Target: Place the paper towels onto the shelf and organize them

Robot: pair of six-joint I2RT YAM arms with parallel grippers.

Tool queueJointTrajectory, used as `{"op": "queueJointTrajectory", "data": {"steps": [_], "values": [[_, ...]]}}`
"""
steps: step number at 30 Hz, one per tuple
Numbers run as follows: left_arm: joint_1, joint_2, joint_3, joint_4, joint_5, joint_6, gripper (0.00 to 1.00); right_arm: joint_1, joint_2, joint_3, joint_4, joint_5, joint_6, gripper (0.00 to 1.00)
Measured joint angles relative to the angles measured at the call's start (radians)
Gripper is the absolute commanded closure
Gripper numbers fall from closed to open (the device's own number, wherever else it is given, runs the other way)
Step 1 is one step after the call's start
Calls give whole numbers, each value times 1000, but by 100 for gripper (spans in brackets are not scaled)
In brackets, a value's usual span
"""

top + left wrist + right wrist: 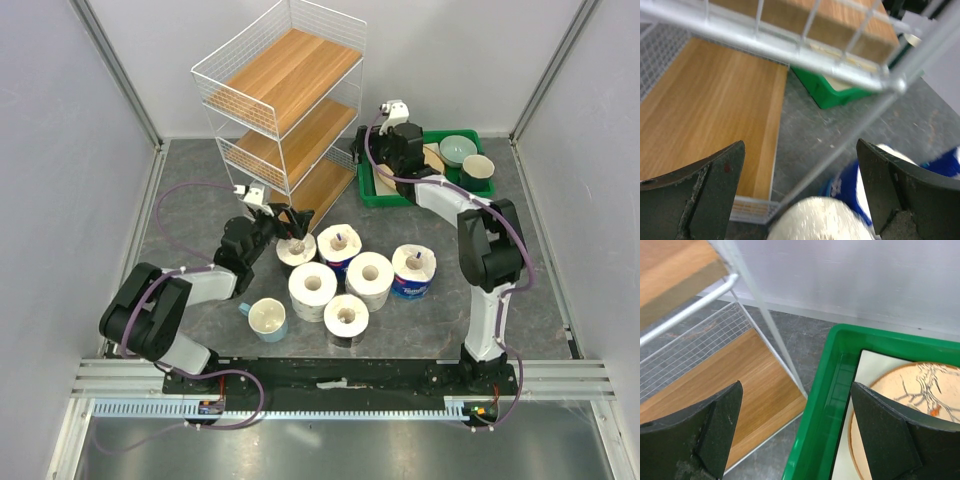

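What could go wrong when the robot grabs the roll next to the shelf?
1. The open left gripper hovers over a roll right beside a wire corner post of the shelf; a finger could snag the wire.
2. That roll looks packed close to a blue-wrapped roll, so a closing finger might knock the neighbour.
3. The right gripper hangs open over the rim of the green tray by the shelf, so the arms might bump there.

6 paper towels (pixel 381 291) cluster before the shelf (pixel 290 70), tray (pixel 383 196) right.
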Motion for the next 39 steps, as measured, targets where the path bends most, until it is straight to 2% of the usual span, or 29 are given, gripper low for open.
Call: {"op": "queueJointTrajectory", "data": {"steps": [1,4,6,7,9,10,12,13,15,16,21,24,30,39], "values": [[-7,12,15,0,-23,6,4,-1,17,15,1,-5,-2,6],[-29,51,64,1,-114,30,19,-3,77,68,-2,-23,-13,23],[-39,62,78,1,-156,40,23,-6,109,98,3,-34,-18,28],[-43,64,82,1,-179,45,32,-6,121,105,10,-38,-19,36],[-50,68,86,2,-212,56,43,-8,136,109,24,-45,-21,42],[-54,68,86,2,-230,60,52,-8,143,114,30,-50,-20,49],[-67,69,86,2,-242,73,60,-9,171,140,40,-64,-16,57],[-72,69,86,1,-251,76,65,-10,180,153,44,-71,-13,67],[-76,69,86,0,-256,84,68,-12,203,175,56,-90,-6,86],[-77,69,86,-1,-264,88,70,-13,208,177,63,-113,2,100],[-75,67,86,-21,-306,105,78,-14,216,185,72,-152,-42,100],[-71,51,86,-49,-352,156,90,-17,216,184,71,-192,-54,100],[-13,13,86,-128,-461,228,92,-14,129,32,137,-254,-53,100],[157,11,109,-166,-492,227,93,31,-33,-187,156,-323,-54,100]]}}
